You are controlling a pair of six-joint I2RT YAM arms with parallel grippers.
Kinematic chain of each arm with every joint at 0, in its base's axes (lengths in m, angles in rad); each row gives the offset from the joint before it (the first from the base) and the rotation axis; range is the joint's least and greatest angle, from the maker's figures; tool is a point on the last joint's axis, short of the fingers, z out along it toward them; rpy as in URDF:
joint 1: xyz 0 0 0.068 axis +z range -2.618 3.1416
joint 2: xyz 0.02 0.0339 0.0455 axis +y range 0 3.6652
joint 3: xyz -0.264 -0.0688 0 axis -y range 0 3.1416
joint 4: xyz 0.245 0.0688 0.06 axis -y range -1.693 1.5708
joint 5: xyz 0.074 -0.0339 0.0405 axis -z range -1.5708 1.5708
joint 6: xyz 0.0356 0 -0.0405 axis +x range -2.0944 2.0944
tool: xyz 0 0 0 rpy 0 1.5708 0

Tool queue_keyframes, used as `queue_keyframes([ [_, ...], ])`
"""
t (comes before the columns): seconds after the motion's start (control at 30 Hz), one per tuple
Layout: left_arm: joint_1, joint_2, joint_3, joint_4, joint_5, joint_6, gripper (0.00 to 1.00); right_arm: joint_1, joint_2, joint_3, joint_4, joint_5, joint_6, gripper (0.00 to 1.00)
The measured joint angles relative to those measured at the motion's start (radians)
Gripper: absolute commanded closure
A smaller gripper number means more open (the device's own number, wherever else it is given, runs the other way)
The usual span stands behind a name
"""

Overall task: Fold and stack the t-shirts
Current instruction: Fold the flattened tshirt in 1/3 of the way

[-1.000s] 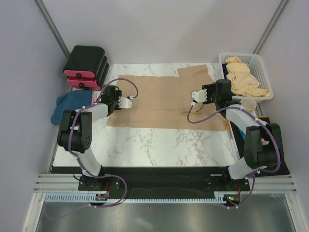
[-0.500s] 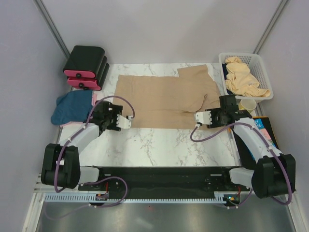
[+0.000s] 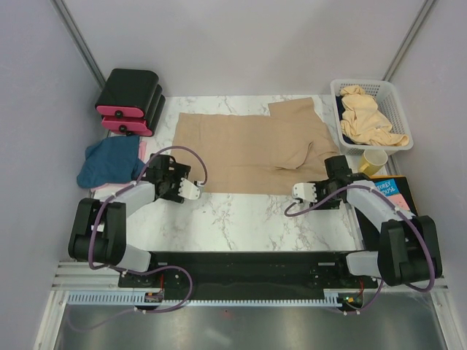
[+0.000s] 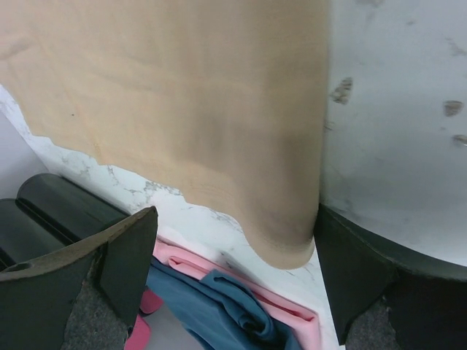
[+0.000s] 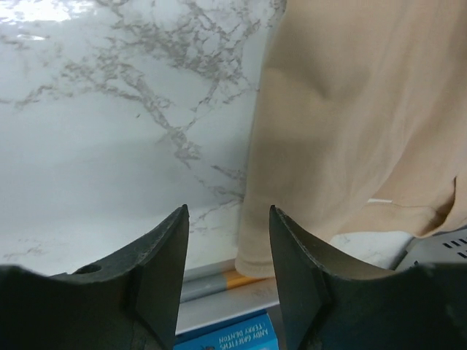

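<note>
A tan t-shirt (image 3: 248, 149) lies spread flat on the marble table. My left gripper (image 3: 187, 191) is open at the shirt's near left corner. In the left wrist view that corner (image 4: 288, 244) lies between the spread fingers (image 4: 124, 255), and the gripper (image 4: 233, 281) is empty. My right gripper (image 3: 300, 193) is open at the near right corner. In the right wrist view the shirt's hem corner (image 5: 255, 259) sits just beyond the gripper (image 5: 228, 255), which holds nothing. A dark blue shirt (image 3: 108, 162) lies on a pink one (image 3: 139, 148) at the table's left edge.
A white mesh basket (image 3: 398, 117) at the back right holds more tan shirts (image 3: 368, 117). A yellow cup (image 3: 373, 160) and a blue book (image 3: 390, 191) lie beside the right arm. Black-and-pink boxes (image 3: 130, 100) stand at the back left.
Both grippers have moved from over the left and right sides of the tan shirt back toward me, to its near corners. The shirt's near left corner has shifted slightly right.
</note>
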Motion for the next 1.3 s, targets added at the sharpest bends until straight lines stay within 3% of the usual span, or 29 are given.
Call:
queue_keyframes([
  [0.23, -0.018, 0.064, 0.04, 0.046, -0.027, 0.0, 0.11, 0.004, 0.114, -0.016, 0.141, 0.02, 0.035, 0.46],
  [0.33, -0.023, 0.077, 0.05, 0.047, -0.032, -0.001, 0.32, 0.004, 0.137, -0.011, 0.195, 0.029, 0.043, 0.47],
  [0.37, -0.024, 0.082, 0.051, 0.047, -0.035, -0.001, 0.52, 0.004, 0.144, -0.008, 0.209, 0.034, 0.043, 0.48],
  [0.43, -0.025, 0.093, 0.053, 0.032, -0.034, -0.005, 0.69, 0.005, 0.153, -0.008, 0.232, 0.042, 0.041, 0.55],
  [0.47, -0.026, 0.102, 0.053, 0.021, -0.037, -0.004, 0.92, 0.005, 0.158, -0.007, 0.242, 0.044, 0.042, 0.59],
  [0.5, -0.026, 0.107, 0.053, 0.011, -0.04, -0.008, 0.96, 0.005, 0.163, -0.006, 0.246, 0.047, 0.038, 0.7],
  [0.57, -0.027, 0.113, 0.053, -0.016, -0.043, -0.004, 0.98, 0.006, 0.172, -0.005, 0.255, 0.053, 0.039, 0.85],
  [0.6, -0.027, 0.113, 0.053, -0.023, -0.045, -0.004, 0.98, 0.006, 0.178, -0.004, 0.254, 0.055, 0.04, 0.99],
  [0.63, -0.027, 0.113, 0.055, -0.027, -0.047, -0.004, 0.98, 0.007, 0.182, -0.003, 0.253, 0.058, 0.038, 1.0],
  [0.83, -0.022, 0.088, 0.055, -0.085, -0.047, -0.004, 0.98, 0.009, 0.167, -0.004, 0.207, 0.062, 0.007, 1.0],
  [1.17, -0.012, -0.044, -0.008, -0.244, -0.016, -0.004, 0.98, 0.015, -0.041, -0.083, -0.016, 0.027, -0.129, 1.0],
  [1.23, -0.012, -0.084, -0.021, -0.293, -0.006, -0.004, 0.98, 0.016, -0.083, -0.09, -0.07, 0.02, -0.165, 0.94],
  [1.27, -0.011, -0.1, -0.027, -0.312, -0.001, -0.004, 0.98, 0.015, -0.098, -0.092, -0.09, 0.017, -0.179, 0.79],
  [1.3, -0.011, -0.122, -0.034, -0.34, 0.007, -0.003, 0.94, 0.015, -0.115, -0.094, -0.115, 0.013, -0.197, 0.72],
])
